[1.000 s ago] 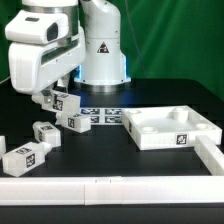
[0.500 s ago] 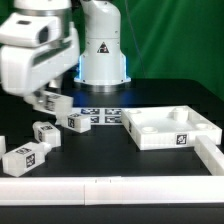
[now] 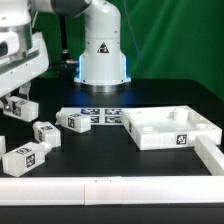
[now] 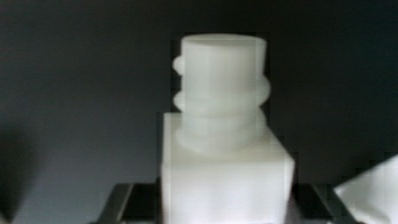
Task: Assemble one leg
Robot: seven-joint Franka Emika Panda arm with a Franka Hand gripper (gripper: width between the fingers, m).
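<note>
My gripper (image 3: 17,104) is at the exterior view's far left, raised above the table. It is shut on a leg (image 3: 24,107), a small white block with a black-and-white tag. In the wrist view the leg (image 4: 222,120) fills the middle, with its ridged round peg (image 4: 222,65) pointing away from the camera. The dark fingers (image 4: 132,204) press on both of its sides. Three more legs lie on the black table: one (image 3: 74,120) by the marker board, one (image 3: 45,132) and one (image 3: 25,155) nearer the front left.
The large flat white tray-like piece (image 3: 170,128) with round corner sockets lies at the exterior view's right. The marker board (image 3: 102,115) lies before the robot base (image 3: 100,60). A white border bar (image 3: 100,190) runs along the front and up the right side (image 3: 210,152).
My gripper has swung toward the exterior view's left with the leg in it, away from the leg beside the marker board. The other parts have not moved.
</note>
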